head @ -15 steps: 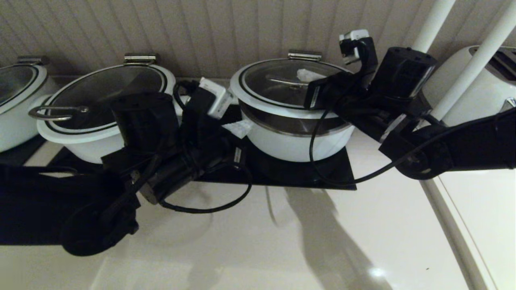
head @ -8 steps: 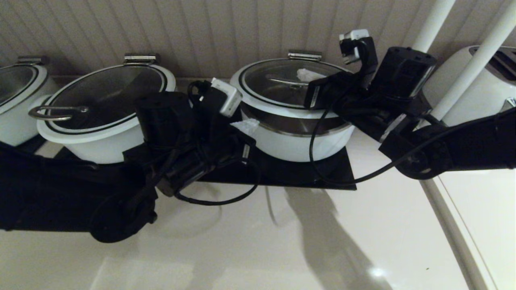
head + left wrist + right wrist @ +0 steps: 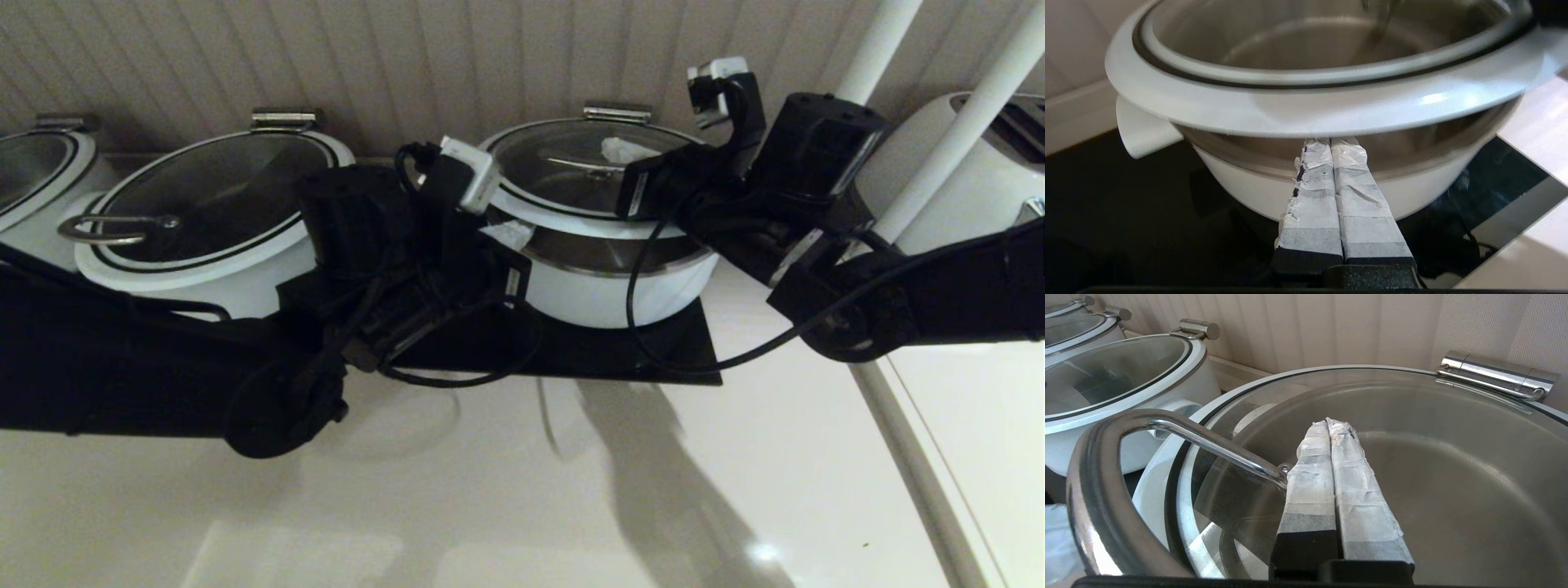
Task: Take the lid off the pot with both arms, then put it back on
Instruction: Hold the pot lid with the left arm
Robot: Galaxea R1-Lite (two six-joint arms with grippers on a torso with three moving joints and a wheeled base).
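A pale ribbed wall (image 3: 457,65) runs behind a glossy cream counter (image 3: 571,490), where a black mat (image 3: 620,343) carries the cookware. The left gripper (image 3: 1331,143) has its two tape-wrapped fingers (image 3: 1316,192) pressed flat together with nothing between them; their tips are tucked right under the overhanging white rim of the lid (image 3: 1306,110), in the gap above the pot (image 3: 1241,192). In the head view that same gripper (image 3: 508,235) sits at the pot's left flank. The right gripper (image 3: 1333,424) is likewise closed on nothing, its taped fingers (image 3: 1355,490) reaching over the glass from the right, beside the steel handle (image 3: 1216,447) that loops past them. From above, the lid (image 3: 563,214) looks tilted: its near edge stands clear of the pot (image 3: 604,290), showing a band of steel inside, while the far edge sits by the hinge bracket (image 3: 617,111). To the left stands a wider pot with a loop-handled lid (image 3: 196,204), another beyond it (image 3: 37,175), and a white toaster (image 3: 971,180) on the right.
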